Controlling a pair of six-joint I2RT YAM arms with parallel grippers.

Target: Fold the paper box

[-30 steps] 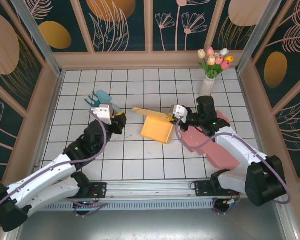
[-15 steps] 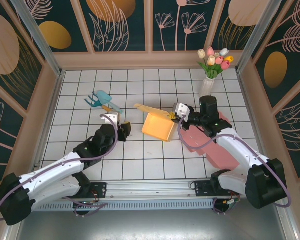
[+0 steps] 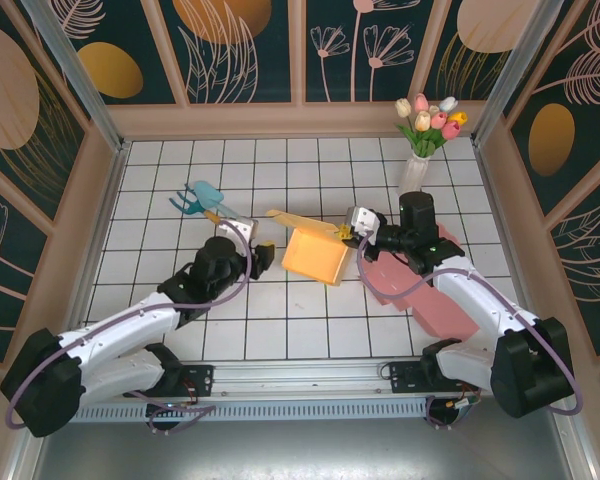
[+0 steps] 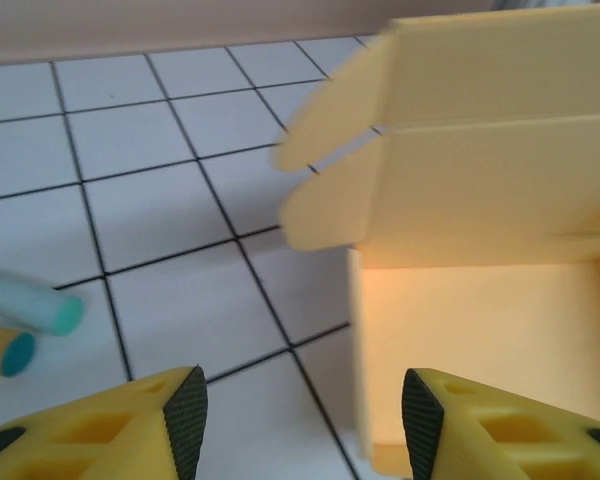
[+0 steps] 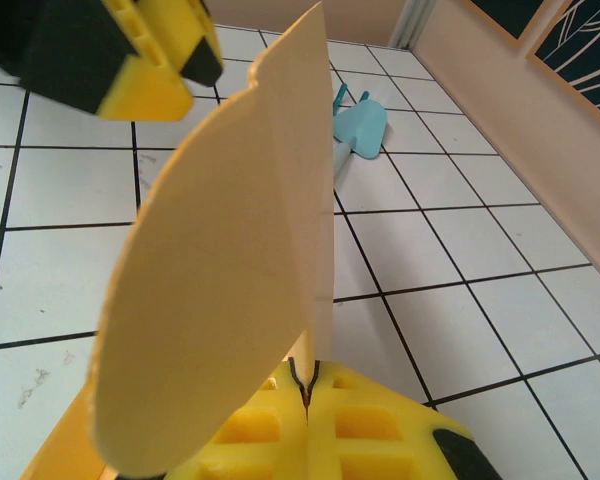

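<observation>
The paper box (image 3: 315, 257) is a yellow-orange card box lying half-folded on the white tiles at mid-table, with a flap (image 3: 298, 221) raised to its upper left. My right gripper (image 3: 348, 233) is shut on that flap's edge. In the right wrist view the pale flap (image 5: 230, 290) rises upright out of the closed jaws (image 5: 307, 385). My left gripper (image 3: 264, 256) is open just left of the box. In the left wrist view the box (image 4: 480, 250) stands close ahead. Its left edge falls between the fingertips (image 4: 305, 425), and neither pad (image 4: 190, 420) touches it.
A teal fork-like tool (image 3: 202, 198) with a yellow handle lies on the tiles behind my left gripper. A vase of tulips (image 3: 420, 150) stands at the back right. A pink flat object (image 3: 430, 295) lies under my right arm. Wooden walls (image 3: 110, 180) surround the tiled floor.
My left arm has swung right, from beside the teal tool up to the box's left edge, and its jaws have widened. My right gripper still holds the flap.
</observation>
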